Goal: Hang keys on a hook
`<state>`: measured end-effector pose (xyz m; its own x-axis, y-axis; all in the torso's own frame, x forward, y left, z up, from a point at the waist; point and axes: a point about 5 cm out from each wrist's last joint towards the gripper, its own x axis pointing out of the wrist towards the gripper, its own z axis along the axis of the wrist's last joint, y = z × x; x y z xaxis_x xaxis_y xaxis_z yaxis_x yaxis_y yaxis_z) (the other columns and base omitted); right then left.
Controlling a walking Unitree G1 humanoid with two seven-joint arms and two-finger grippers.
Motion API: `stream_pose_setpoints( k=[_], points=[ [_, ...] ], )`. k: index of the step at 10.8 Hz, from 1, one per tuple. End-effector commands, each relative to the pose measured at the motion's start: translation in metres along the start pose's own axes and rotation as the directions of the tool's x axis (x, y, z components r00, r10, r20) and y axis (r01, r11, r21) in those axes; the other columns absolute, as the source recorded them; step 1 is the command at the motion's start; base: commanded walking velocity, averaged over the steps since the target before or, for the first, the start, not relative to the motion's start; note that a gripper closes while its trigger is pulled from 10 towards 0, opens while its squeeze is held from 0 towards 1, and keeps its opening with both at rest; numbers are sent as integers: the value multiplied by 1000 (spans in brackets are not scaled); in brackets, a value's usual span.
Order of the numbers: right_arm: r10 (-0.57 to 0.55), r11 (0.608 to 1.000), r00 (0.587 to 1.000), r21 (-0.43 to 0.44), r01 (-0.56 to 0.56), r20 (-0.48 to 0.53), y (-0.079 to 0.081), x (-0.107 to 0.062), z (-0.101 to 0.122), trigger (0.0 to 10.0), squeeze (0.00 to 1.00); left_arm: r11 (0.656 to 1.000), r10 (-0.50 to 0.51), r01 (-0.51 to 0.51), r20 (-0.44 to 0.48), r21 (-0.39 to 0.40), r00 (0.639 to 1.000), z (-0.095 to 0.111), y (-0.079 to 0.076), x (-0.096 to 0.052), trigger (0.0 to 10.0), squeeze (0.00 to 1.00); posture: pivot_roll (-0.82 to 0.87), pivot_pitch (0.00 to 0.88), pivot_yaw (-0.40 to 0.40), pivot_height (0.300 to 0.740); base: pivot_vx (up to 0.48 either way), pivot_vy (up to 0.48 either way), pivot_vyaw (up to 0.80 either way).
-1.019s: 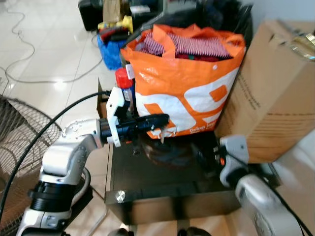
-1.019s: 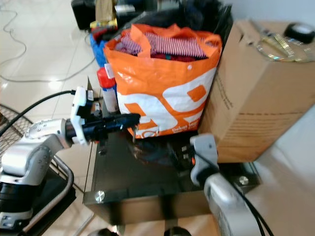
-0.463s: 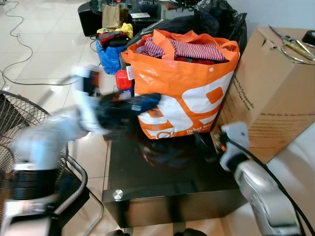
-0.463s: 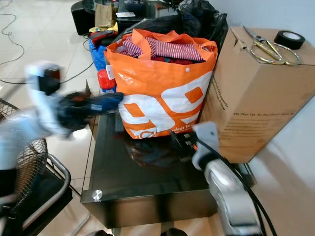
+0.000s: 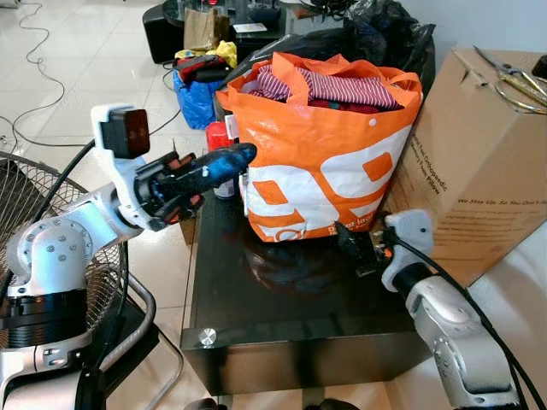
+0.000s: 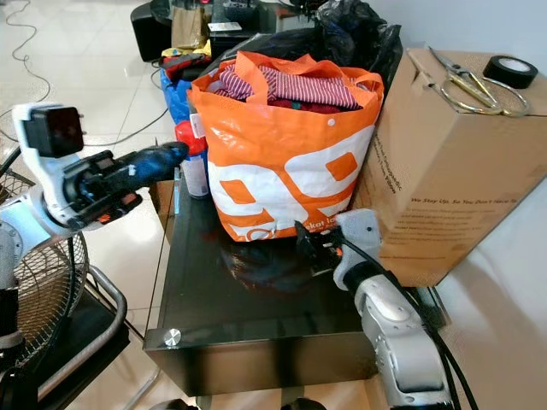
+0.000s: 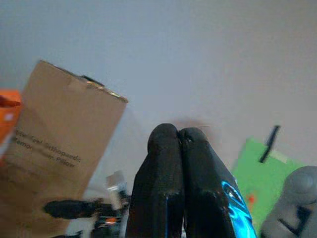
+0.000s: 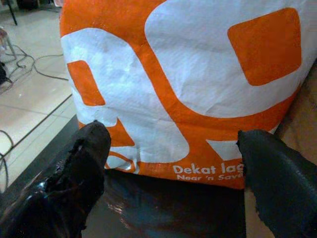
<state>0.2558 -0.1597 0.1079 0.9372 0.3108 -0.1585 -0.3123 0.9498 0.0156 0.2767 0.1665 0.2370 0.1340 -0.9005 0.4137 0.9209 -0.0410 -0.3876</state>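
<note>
Silver arms, black cables — left gripper [image 5: 243, 154] black-fingered, bluish sheen, perhaps glare.

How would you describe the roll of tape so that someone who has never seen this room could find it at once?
Start at the big cardboard box right of the orange bag. The tape lies on the box's top, at its far corner, beside the scissors. It is a small black ring, while the scissors are long and metal.
</note>
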Motion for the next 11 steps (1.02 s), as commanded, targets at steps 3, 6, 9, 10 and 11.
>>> stream_pose_setpoints(
  k=[3,6,9,10,11],
  points=[
    [193,964,969,156,-217,157,-1,-16,38,10000,1000,988,135,-134,-7,74,991,5,16,-4,0,0,-120,0,-4,740,0,0,0],
    [473,804,826,234,-547,306,25,-35,75,10000,1000,990,120,-123,42,70,992,11,19,-6,0,0,-122,0,-6,740,0,0,0],
    [566,703,736,249,-666,371,48,-39,98,10000,627,994,87,-86,-13,65,996,2,25,7,0,0,-129,0,0,740,0,0,0],
    [593,680,714,243,-691,372,53,-41,103,10000,0,995,71,-70,-9,65,997,2,27,13,0,0,-133,0,0,740,0,0,0],
    [607,673,706,238,-701,364,56,-41,104,10000,0,996,56,-56,-4,64,998,2,28,18,0,0,-133,0,0,740,0,0,0]
  ],
)
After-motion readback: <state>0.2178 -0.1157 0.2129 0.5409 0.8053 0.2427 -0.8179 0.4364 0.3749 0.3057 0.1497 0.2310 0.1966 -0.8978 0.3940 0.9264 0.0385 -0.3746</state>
